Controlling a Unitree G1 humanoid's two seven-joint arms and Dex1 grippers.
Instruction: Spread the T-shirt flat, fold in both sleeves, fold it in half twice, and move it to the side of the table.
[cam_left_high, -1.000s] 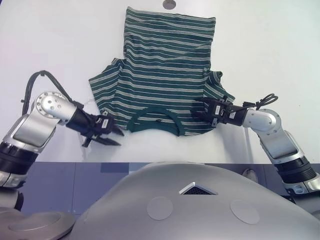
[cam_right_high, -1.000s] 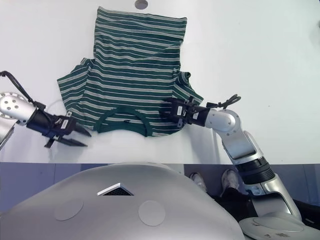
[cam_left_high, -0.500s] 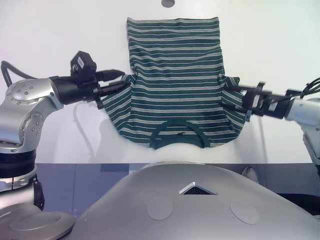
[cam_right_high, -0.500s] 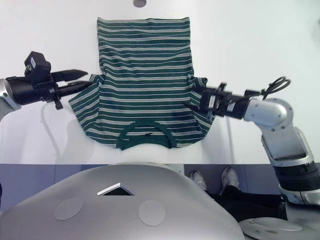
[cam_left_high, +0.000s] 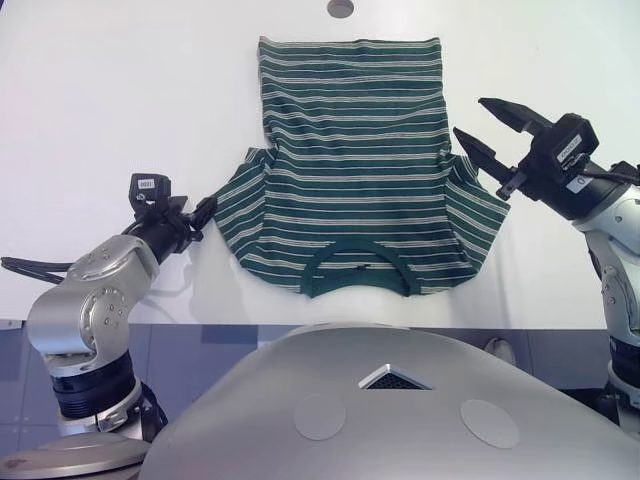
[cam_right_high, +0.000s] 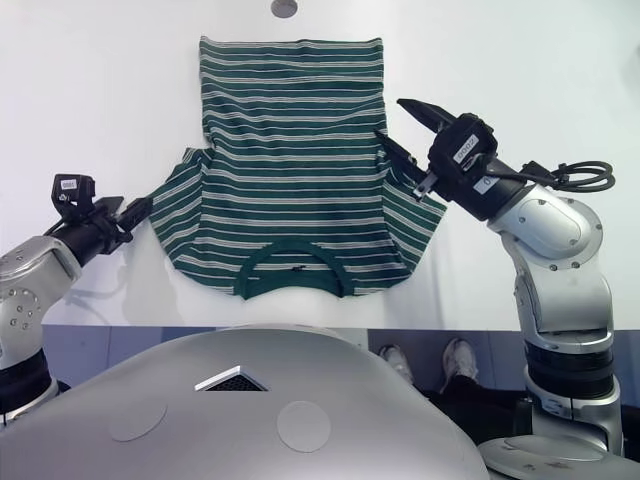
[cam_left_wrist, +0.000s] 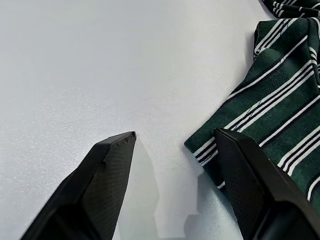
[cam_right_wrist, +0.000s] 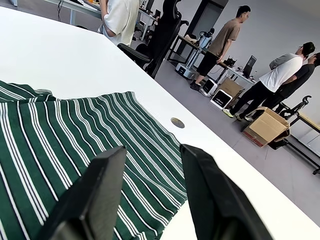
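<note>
Green striped T-shirt (cam_left_high: 350, 170) lies spread on white table (cam_left_high: 120, 100), collar toward robot, sleeves out. Left gripper (cam_left_wrist: 175, 135): jaws released, low at left sleeve cuff. Right gripper (cam_left_high: 470, 117): jaws released, raised over right sleeve. Grey round disc (cam_left_high: 340, 8) sits just beyond hem.

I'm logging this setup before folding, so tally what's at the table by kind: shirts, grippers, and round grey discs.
T-shirt: 1
Grippers: 2, the left gripper and the right gripper, both with fingers open
Round grey disc: 1
Total: 4
</note>
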